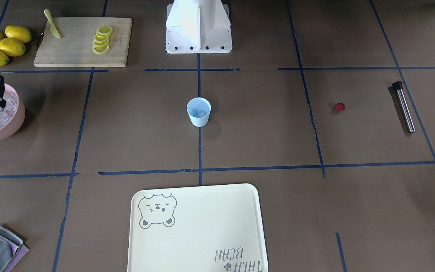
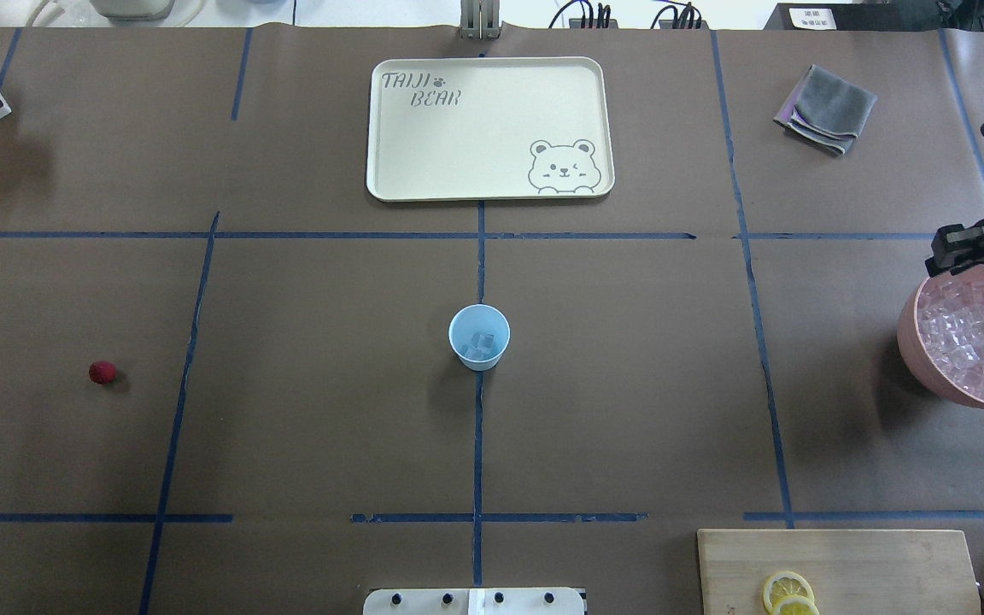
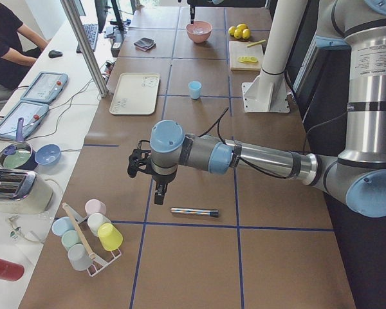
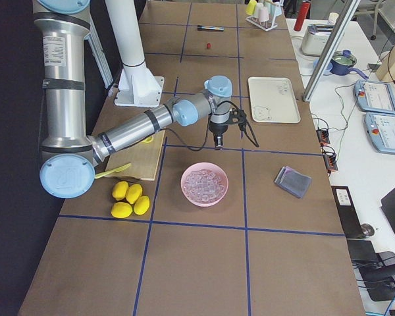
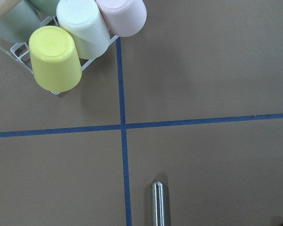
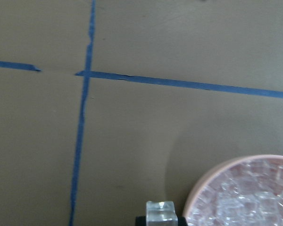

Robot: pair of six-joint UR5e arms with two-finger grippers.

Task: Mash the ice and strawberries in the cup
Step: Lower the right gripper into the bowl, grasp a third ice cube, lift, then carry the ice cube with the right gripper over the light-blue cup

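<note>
The brown table (image 2: 287, 410), marked into squares with blue tape, held everything. A cream bear tray (image 2: 492, 120) lay at the far centre. A wooden cutting board (image 1: 77, 49) sat near right, carrying a row of lemon slices (image 1: 102, 39) and a pale knife (image 1: 52, 29). 4 whole lemons (image 1: 4, 44) lay just beside it on its right.

The pink bowl (image 2: 910, 350) stood at the right edge, heaped with ice (image 2: 975, 337). The right gripper (image 4: 218, 143) hung just outside the bowl's rim on its left, fingers clamped on 1 ice cube (image 6: 161, 210).

The left gripper (image 3: 159, 196) hovered at the table's left end above a steel muddler (image 1: 403, 107) lying flat. Whether its fingers were open or closed could not be told. A rack of upturned cups (image 3: 87, 235) stood further left, and a folded grey cloth (image 2: 825, 108) lay far right.

The cup (image 2: 479, 337) stood upright at the table's middle on the centre tape line, well apart from both grippers, with a few clear cubes in its bottom. The strawberry (image 2: 102, 372) lay on bare table to the left, between cup and muddler, well apart from the cup.
</note>
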